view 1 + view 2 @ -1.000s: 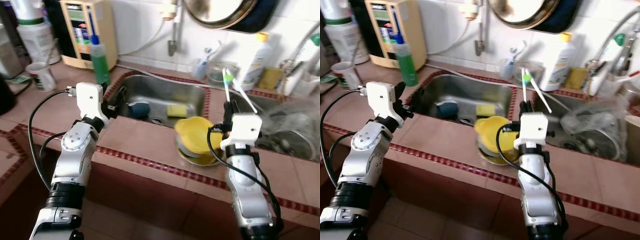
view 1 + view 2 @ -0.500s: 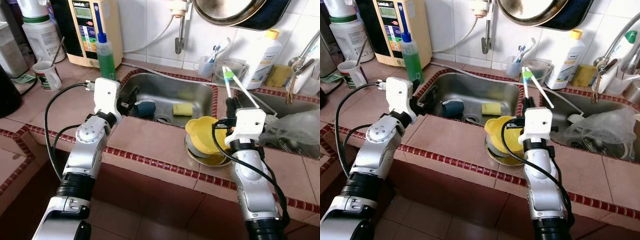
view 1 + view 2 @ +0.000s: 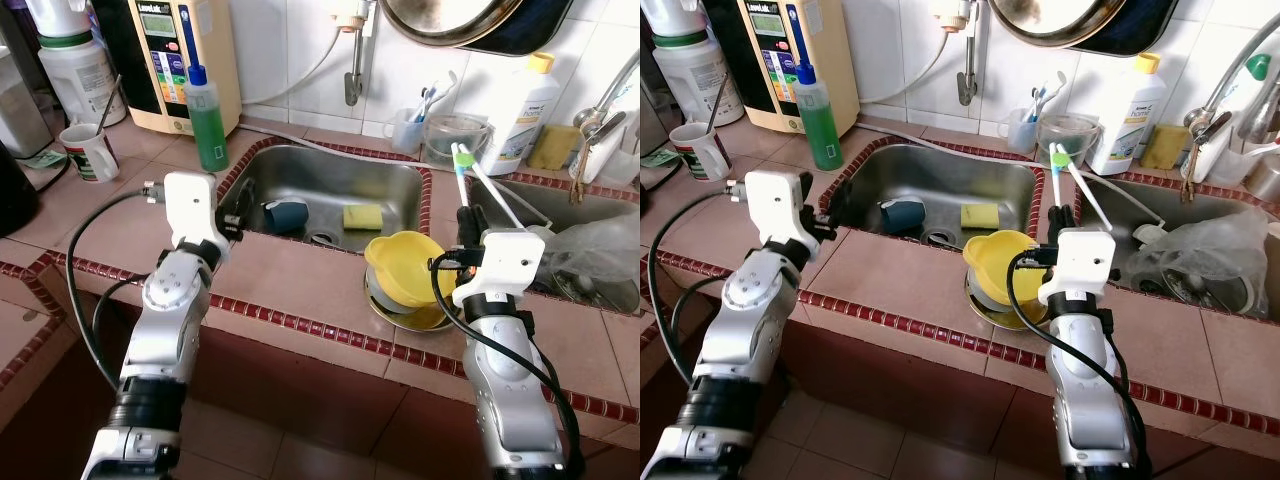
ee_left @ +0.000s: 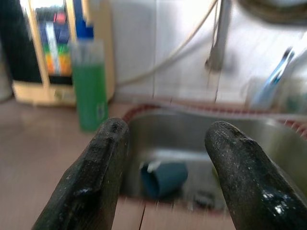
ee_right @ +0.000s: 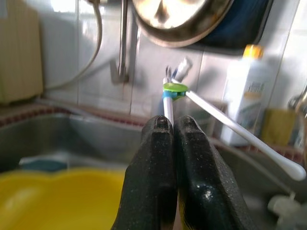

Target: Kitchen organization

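White tongs pinched in right tool, wrist view confirms.

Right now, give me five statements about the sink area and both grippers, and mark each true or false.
1. The right gripper is shut on the white tongs. True.
2. The left gripper holds the green bottle. False: its fingers stand open with nothing between them, and the bottle stands on the counter beside the sink.
3. A yellow bowl sits on the counter edge in front of the sink. True.
4. The blue cup stands upright on the counter. False: it lies on its side inside the sink.
5. The yellow sponge is inside the yellow bowl. False: it lies in the sink basin.
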You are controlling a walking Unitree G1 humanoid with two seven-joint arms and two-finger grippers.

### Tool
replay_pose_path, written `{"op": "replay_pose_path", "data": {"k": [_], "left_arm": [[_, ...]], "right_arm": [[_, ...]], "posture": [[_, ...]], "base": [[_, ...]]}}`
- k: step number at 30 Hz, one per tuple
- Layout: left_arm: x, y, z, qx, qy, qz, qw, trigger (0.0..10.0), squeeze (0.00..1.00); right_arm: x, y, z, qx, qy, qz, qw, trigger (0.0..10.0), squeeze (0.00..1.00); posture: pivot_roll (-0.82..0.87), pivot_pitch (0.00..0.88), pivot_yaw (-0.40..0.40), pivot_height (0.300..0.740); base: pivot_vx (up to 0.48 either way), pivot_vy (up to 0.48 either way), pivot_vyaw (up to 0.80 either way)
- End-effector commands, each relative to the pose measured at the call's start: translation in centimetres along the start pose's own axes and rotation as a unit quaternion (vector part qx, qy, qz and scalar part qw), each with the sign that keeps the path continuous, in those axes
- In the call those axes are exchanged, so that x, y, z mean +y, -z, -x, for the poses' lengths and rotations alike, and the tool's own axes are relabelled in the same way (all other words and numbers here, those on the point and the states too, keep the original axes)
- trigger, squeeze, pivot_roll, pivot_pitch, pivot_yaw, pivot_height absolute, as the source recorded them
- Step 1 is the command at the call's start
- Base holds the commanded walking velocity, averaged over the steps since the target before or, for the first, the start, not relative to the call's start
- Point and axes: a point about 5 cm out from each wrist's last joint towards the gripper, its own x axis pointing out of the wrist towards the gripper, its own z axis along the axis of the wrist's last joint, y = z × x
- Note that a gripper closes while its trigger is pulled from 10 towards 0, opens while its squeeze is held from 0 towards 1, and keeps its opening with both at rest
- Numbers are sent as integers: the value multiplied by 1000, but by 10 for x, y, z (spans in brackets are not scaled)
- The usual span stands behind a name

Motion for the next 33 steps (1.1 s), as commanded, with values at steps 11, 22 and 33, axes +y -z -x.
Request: {"op": "replay_pose_path", "data": {"k": [11,22,33], "left_arm": [[0,7,20,31,-18,35,999,10000,0],[-15,5,9,35,25,27,999,10000,0],[-22,6,8,40,49,25,998,10000,0]], "right_arm": [[11,-4,3,-2,-34,3,999,10000,0],[-4,-7,10,-6,3,13,1000,10000,0],[-4,-6,16,-1,8,13,1000,10000,0]], "posture": [[-11,0,23,740],[-102,0,93,740],[-103,0,84,740]], "base": [[0,0,0],[0,0,0],[0,0,0]]}}
